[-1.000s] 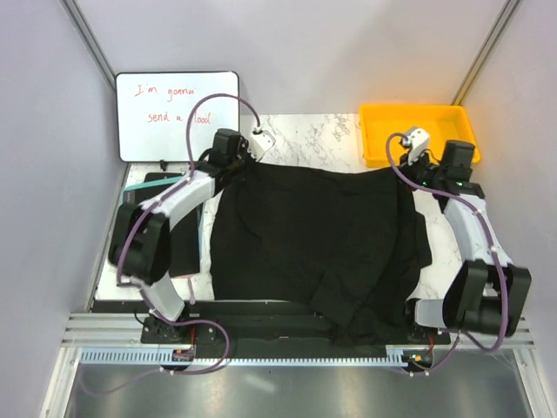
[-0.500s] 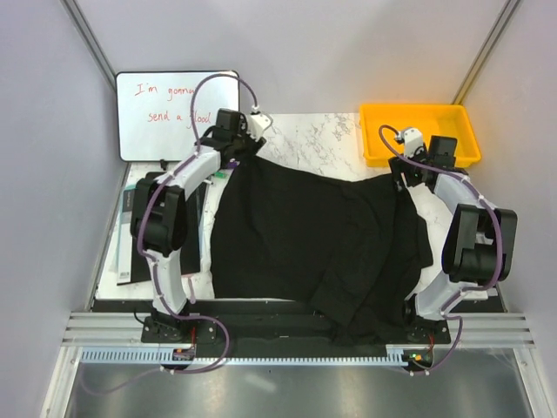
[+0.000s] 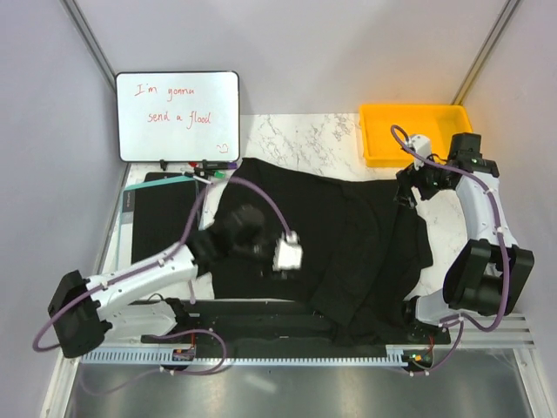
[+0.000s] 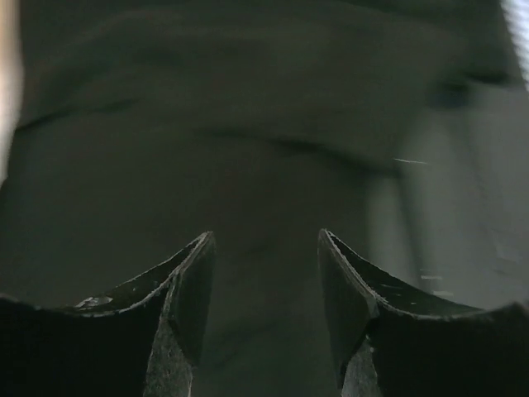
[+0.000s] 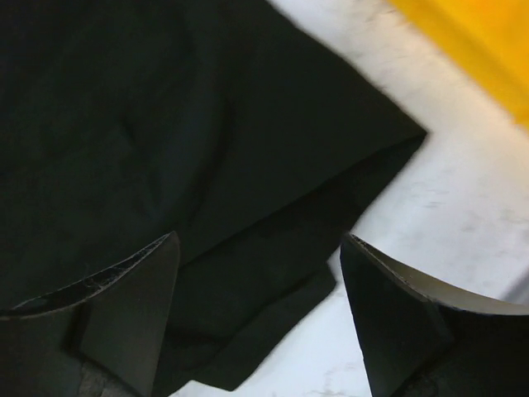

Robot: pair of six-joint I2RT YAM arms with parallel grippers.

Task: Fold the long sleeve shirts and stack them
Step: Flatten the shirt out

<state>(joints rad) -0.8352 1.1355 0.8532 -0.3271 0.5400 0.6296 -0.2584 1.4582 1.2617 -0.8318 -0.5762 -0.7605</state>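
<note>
A black long sleeve shirt (image 3: 335, 231) lies spread flat over the middle of the marble table (image 3: 305, 139), its near hem hanging over the front edge. Over the shirt's left half hovers my left gripper (image 3: 251, 237). In the blurred left wrist view it (image 4: 264, 237) stands open, with only dark cloth (image 4: 248, 124) below it. My right gripper (image 3: 411, 185) is at the shirt's far right corner. The right wrist view shows it (image 5: 259, 238) open above that corner (image 5: 165, 124), holding nothing.
A whiteboard (image 3: 177, 115) with red writing stands at the back left, markers (image 3: 209, 170) at its foot. A yellow bin (image 3: 418, 131) sits at the back right. A flat black board (image 3: 161, 218) lies left of the shirt. Bare marble (image 5: 430, 215) shows right of the corner.
Both grippers have opened and let go of the shirt's far edge. The left arm has swung back toward the near side, over the shirt. The right gripper has shifted slightly.
</note>
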